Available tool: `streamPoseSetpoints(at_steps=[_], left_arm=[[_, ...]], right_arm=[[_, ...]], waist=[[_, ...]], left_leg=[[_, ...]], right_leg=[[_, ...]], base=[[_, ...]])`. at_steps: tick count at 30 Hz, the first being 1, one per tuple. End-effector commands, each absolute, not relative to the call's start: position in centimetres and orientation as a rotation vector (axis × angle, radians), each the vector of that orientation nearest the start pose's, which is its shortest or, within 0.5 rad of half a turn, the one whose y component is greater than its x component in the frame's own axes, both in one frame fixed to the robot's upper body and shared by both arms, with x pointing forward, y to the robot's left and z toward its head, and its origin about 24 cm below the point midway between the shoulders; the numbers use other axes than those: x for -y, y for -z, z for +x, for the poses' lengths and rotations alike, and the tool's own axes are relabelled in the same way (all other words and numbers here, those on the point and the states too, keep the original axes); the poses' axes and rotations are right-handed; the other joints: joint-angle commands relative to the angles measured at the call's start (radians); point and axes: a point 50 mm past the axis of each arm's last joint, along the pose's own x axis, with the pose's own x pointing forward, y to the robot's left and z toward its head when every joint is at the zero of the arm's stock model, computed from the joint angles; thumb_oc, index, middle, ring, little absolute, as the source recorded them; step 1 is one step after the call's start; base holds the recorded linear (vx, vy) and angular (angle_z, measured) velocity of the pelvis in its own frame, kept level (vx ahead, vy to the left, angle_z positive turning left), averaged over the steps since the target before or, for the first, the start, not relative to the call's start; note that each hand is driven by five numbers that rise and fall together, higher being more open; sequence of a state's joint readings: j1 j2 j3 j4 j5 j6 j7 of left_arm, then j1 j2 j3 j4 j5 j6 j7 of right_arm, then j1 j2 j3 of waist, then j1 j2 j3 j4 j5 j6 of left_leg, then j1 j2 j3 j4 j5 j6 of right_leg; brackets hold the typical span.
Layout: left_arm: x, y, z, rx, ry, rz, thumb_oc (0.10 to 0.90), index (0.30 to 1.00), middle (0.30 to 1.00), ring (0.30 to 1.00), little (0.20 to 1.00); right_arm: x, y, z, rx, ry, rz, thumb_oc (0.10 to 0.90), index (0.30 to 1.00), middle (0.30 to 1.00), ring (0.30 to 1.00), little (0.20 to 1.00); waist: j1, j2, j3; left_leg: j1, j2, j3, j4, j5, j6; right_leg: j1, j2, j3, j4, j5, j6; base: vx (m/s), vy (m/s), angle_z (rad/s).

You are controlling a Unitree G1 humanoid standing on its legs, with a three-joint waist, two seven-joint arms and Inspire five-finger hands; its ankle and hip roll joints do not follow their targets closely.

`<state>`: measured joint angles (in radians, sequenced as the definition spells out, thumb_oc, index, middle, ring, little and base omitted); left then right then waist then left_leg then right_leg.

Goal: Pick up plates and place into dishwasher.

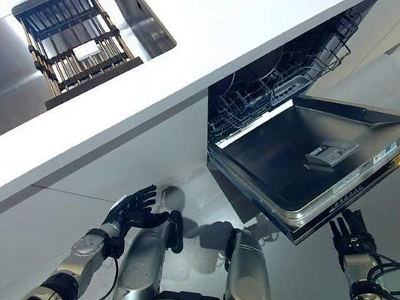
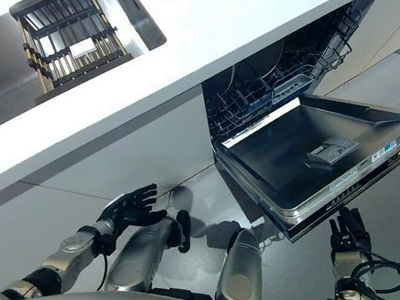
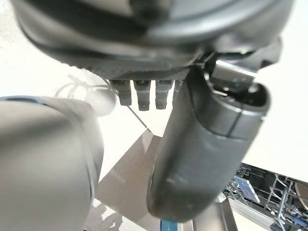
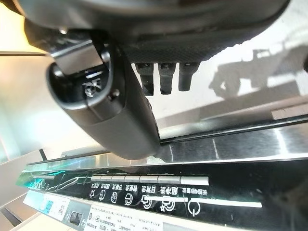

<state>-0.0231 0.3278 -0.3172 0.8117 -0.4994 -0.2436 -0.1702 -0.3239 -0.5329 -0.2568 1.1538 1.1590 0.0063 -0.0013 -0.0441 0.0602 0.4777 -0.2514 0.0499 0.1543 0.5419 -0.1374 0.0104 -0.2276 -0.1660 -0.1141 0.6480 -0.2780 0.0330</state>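
The dishwasher stands open under the white counter, its steel door folded partway down. Inside, the wire rack holds a round plate standing on edge. My left hand hangs low in front of the white cabinet, left of the door, fingers spread and empty. My right hand is just below the door's front edge, fingers straight and holding nothing. The right wrist view looks past the thumb at the door's control strip. In the left wrist view the rack shows past the thumb.
The white counter runs diagonally above the dishwasher. A steel sink set into it holds a dark slatted drying rack. A detergent compartment sits on the door's inner face. Grey floor lies right of the door.
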Motion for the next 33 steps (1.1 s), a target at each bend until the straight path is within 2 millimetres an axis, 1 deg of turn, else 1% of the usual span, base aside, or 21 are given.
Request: streamPoseSetpoints(at_steps=[1,4,5,8,10,12,13,15,16,17,18,19,24,25,26,27,28,29,30,33], left_arm=[[-19.8,9.2,19.1,-0.515,0.176,-0.07,0.8,0.9,0.9,0.9,0.9],[-19.8,9.2,19.0,-0.52,0.176,-0.073,0.8,0.9,0.9,0.9,0.9],[-19.8,9.2,19.0,-0.523,0.175,-0.071,0.8,0.9,0.9,0.9,0.9],[-20.1,9.2,18.8,-0.524,0.171,-0.069,0.8,0.9,0.9,0.9,0.9],[-20.2,9.1,18.7,-0.525,0.17,-0.07,0.8,0.9,0.9,0.9,0.9],[-20.4,9.1,18.6,-0.529,0.169,-0.071,0.8,0.9,0.9,0.9,0.9],[-20.5,9.0,18.6,-0.529,0.169,-0.07,0.8,0.9,0.9,0.9,0.9],[-20.7,8.9,18.6,-0.531,0.17,-0.062,0.8,0.9,0.9,0.9,0.9],[-20.7,8.8,18.6,-0.531,0.173,-0.06,0.8,0.9,0.9,0.9,0.9],[-20.9,8.8,18.5,-0.532,0.178,-0.054,0.8,0.9,0.9,0.9,0.9],[-20.9,8.8,18.5,-0.534,0.181,-0.05,0.8,0.9,0.9,0.9,0.9],[-21.0,8.7,18.5,-0.533,0.182,-0.048,0.8,0.9,0.9,0.9,0.9],[-21.1,8.8,18.2,-0.544,0.199,-0.032,0.8,0.9,0.9,0.9,0.9],[-21.1,8.8,18.2,-0.545,0.201,-0.031,0.8,0.9,0.9,0.9,0.9],[-21.0,8.8,18.1,-0.549,0.206,-0.027,0.8,0.9,0.9,0.9,0.9],[-21.0,8.8,18.2,-0.55,0.206,-0.027,0.8,0.9,0.9,0.9,0.9],[-21.0,8.9,18.1,-0.555,0.209,-0.026,0.8,0.9,0.9,0.9,0.9],[-21.1,8.9,18.1,-0.556,0.21,-0.027,0.8,0.9,0.9,0.9,0.9],[-21.1,9.0,17.9,-0.562,0.212,-0.027,0.8,0.9,0.9,0.9,0.9],[-21.1,9.2,17.6,-0.573,0.218,-0.026,0.8,0.9,0.9,0.9,0.9]], right_arm=[[34.0,2.2,26.0,-0.255,0.534,0.865,0.8,0.9,0.9,0.9,0.9],[33.0,2.4,26.3,-0.264,0.437,0.876,0.8,0.9,0.9,0.9,0.9],[32.6,2.3,26.5,-0.251,0.379,0.903,0.8,0.9,0.9,0.9,0.9],[31.4,1.2,27.4,-0.156,0.199,0.985,0.8,0.9,0.9,0.9,0.9],[30.2,-0.1,28.4,-0.077,0.062,1.042,0.8,0.9,0.9,0.9,0.9],[28.6,-1.9,29.4,0.033,-0.119,1.091,0.8,0.9,0.9,0.9,0.9],[28.3,-2.4,29.6,0.052,-0.147,1.098,0.8,0.9,0.9,0.9,0.9],[26.9,-4.7,30.5,0.146,-0.304,1.112,0.8,0.9,0.9,0.9,0.9],[26.6,-5.2,30.7,0.166,-0.334,1.112,0.8,0.9,0.9,0.9,0.9],[26.1,-6.5,31.1,0.211,-0.401,1.107,0.8,0.9,0.9,0.9,0.9],[26.0,-7.5,31.5,0.237,-0.434,1.104,0.8,0.9,0.9,0.9,0.9],[25.9,-8.0,31.6,0.247,-0.448,1.103,0.8,0.9,0.9,0.9,0.9],[25.3,-12.5,33.0,0.372,-0.566,1.096,0.8,0.9,0.9,0.9,0.9],[25.2,-12.8,33.1,0.382,-0.575,1.092,0.8,0.9,0.9,0.9,0.9],[24.9,-14.0,33.4,0.405,-0.589,1.081,0.8,0.9,0.9,0.9,0.9],[24.8,-14.3,33.5,0.411,-0.595,1.077,0.8,0.9,0.9,0.9,0.9],[24.6,-15.5,33.8,0.435,-0.617,1.062,0.8,0.9,0.9,0.9,0.9],[24.6,-15.7,33.9,0.443,-0.623,1.057,0.8,0.9,0.9,0.9,0.9],[24.4,-16.6,34.1,0.457,-0.633,1.051,0.8,0.9,0.9,0.9,0.9],[24.1,-17.7,34.3,0.476,-0.637,1.032,0.8,0.9,0.9,0.9,0.9]], waist=[[0.045,-0.004,-0.05],[0.045,-0.003,-0.052],[0.044,-0.004,-0.052],[0.044,-0.008,-0.049],[0.044,-0.01,-0.05],[0.044,-0.012,-0.049],[0.045,-0.013,-0.049],[0.051,-0.019,-0.049],[0.053,-0.02,-0.048],[0.058,-0.024,-0.049],[0.062,-0.025,-0.051],[0.063,-0.026,-0.052],[0.085,-0.033,-0.06],[0.086,-0.033,-0.061],[0.092,-0.034,-0.064],[0.093,-0.034,-0.064],[0.099,-0.034,-0.069],[0.1,-0.034,-0.069],[0.104,-0.035,-0.074],[0.111,-0.037,-0.081]], left_leg=[[0.03,-0.044,-0.001,0.077,-0.119,0.047],[0.034,-0.044,-0.001,0.071,-0.115,0.045],[0.035,-0.043,-0.001,0.07,-0.114,0.044],[0.035,-0.04,-0.003,0.072,-0.11,0.04],[0.037,-0.038,-0.004,0.068,-0.108,0.038],[0.039,-0.034,-0.004,0.068,-0.104,0.035],[0.039,-0.033,-0.005,0.067,-0.104,0.034],[0.036,-0.031,-0.009,0.072,-0.103,0.032],[0.034,-0.031,-0.011,0.075,-0.103,0.032],[0.029,-0.031,-0.017,0.082,-0.104,0.031],[0.028,-0.031,-0.019,0.084,-0.106,0.03],[0.028,-0.031,-0.02,0.084,-0.107,0.03],[0.023,-0.035,-0.037,0.101,-0.114,0.029],[0.023,-0.036,-0.039,0.102,-0.114,0.028],[0.022,-0.037,-0.044,0.104,-0.113,0.027],[0.023,-0.038,-0.045,0.105,-0.113,0.026],[0.025,-0.039,-0.05,0.104,-0.112,0.025],[0.027,-0.04,-0.051,0.104,-0.112,0.025],[0.029,-0.042,-0.054,0.105,-0.112,0.024],[0.035,-0.043,-0.058,0.106,-0.114,0.023]], right_leg=[[0.006,0.044,-0.046,-0.038,0.096,-0.056],[0.008,0.043,-0.048,-0.041,0.097,-0.055],[0.008,0.042,-0.048,-0.041,0.098,-0.054],[0.009,0.043,-0.048,-0.04,0.101,-0.053],[0.014,0.043,-0.048,-0.044,0.102,-0.051],[0.017,0.041,-0.05,-0.046,0.103,-0.048],[0.018,0.041,-0.05,-0.047,0.103,-0.047],[0.021,0.038,-0.056,-0.048,0.105,-0.044],[0.021,0.037,-0.057,-0.047,0.105,-0.043],[0.022,0.035,-0.061,-0.046,0.105,-0.042],[0.025,0.034,-0.064,-0.047,0.105,-0.041],[0.026,0.034,-0.065,-0.049,0.105,-0.041],[0.036,0.027,-0.074,-0.04,0.1,-0.039],[0.037,0.027,-0.074,-0.04,0.1,-0.038],[0.041,0.026,-0.075,-0.038,0.099,-0.038],[0.042,0.025,-0.076,-0.038,0.099,-0.038],[0.051,0.024,-0.078,-0.042,0.097,-0.038],[0.054,0.024,-0.079,-0.043,0.097,-0.039],[0.06,0.023,-0.079,-0.043,0.095,-0.039],[0.071,0.019,-0.081,-0.043,0.093,-0.039]], base=[[0.0,0.0,0.0],[0.0,-0.001,-0.01],[0.02,-0.011,0.04],[0.0,0.0,0.0],[0.0,0.0,0.0],[0.0,0.0,0.0],[0.0,0.0,0.0],[0.0,-0.037,-0.02],[-0.01,-0.048,-0.04],[-0.01,-0.042,-0.02],[0.0,-0.037,0.01],[0.01,-0.028,0.06],[0.01,-0.017,0.07],[0.02,-0.01,0.17],[0.02,-0.007,0.17],[0.04,-0.004,0.22],[0.03,0.004,0.23],[0.05,0.013,0.21],[0.04,0.017,0.21],[0.05,0.016,0.15]])
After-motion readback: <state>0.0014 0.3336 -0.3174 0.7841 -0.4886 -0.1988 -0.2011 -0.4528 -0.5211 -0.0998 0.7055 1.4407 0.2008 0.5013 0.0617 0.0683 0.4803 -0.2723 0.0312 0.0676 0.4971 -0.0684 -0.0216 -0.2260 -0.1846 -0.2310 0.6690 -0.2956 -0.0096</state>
